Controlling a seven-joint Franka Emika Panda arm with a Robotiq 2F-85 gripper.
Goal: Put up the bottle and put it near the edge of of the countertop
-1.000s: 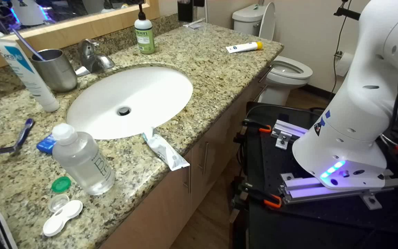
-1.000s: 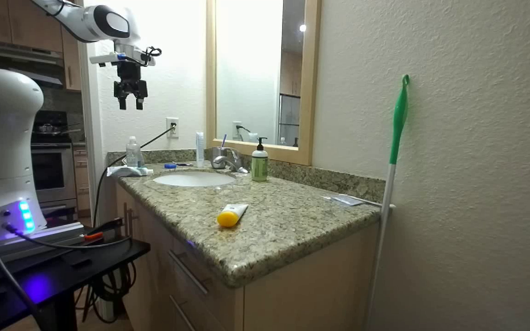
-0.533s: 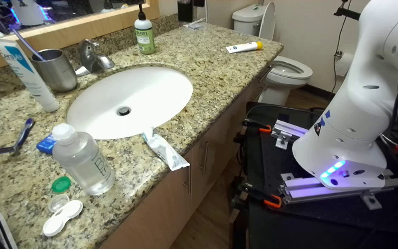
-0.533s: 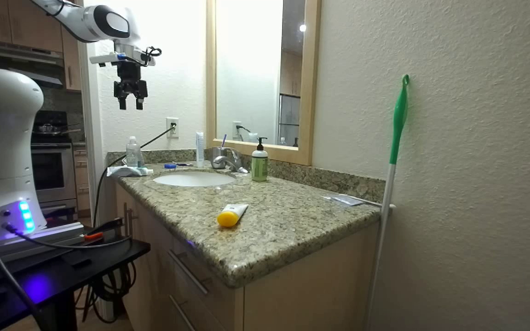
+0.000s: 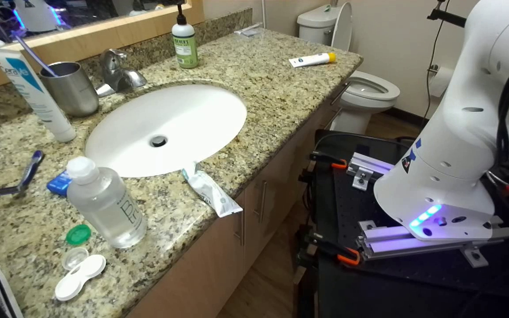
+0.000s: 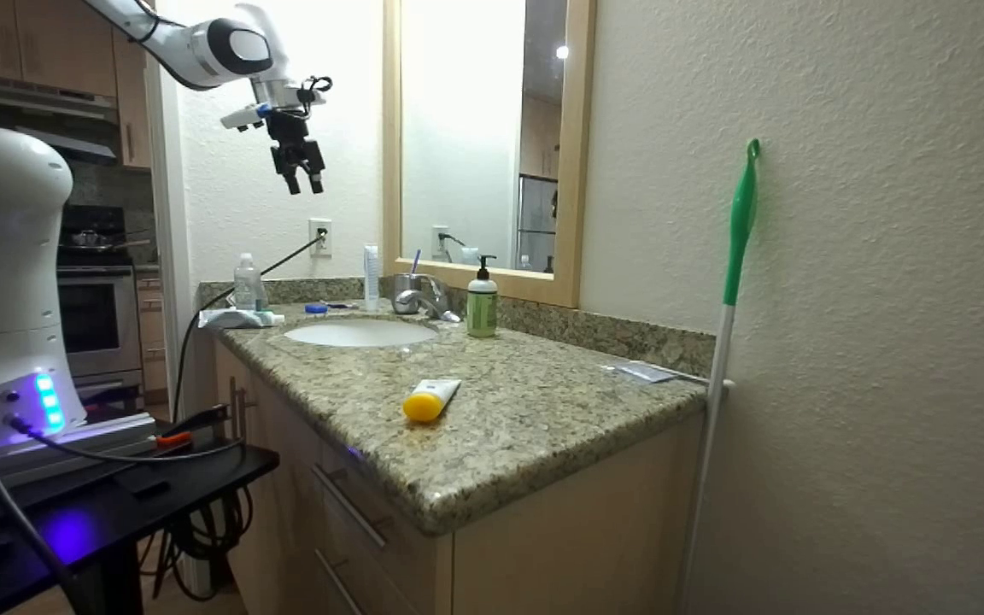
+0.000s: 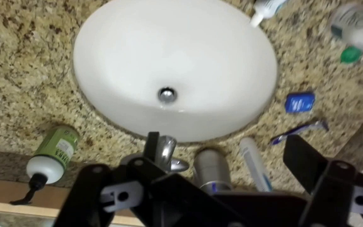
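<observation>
The green bottle point(image 6: 482, 312) with white shoulders and a black pump top is standing upright near the back of the speckled tan-brown granite worktop point(image 6: 535, 418), well apart from its rounded front edge. In an exterior view, a white tube point(image 6: 442, 389) with a yellow cap is lying towards the near end. Beyond it, the green bottle is standing to the right of the white oval sink point(image 6: 361, 333). Farther on, a grey metal cup point(image 6: 404, 283) is standing beside the chrome tap point(image 6: 436, 299). At the far left, a crumpled white toothpaste tube point(image 6: 240, 319) is lying just in front of a clear plastic bottle point(image 6: 245, 282). High above the worktop, the black two-fingered claw point(image 6: 305, 185) is hanging, its fingers point(image 7: 304, 162) standing wide apart in the wrist view.
</observation>
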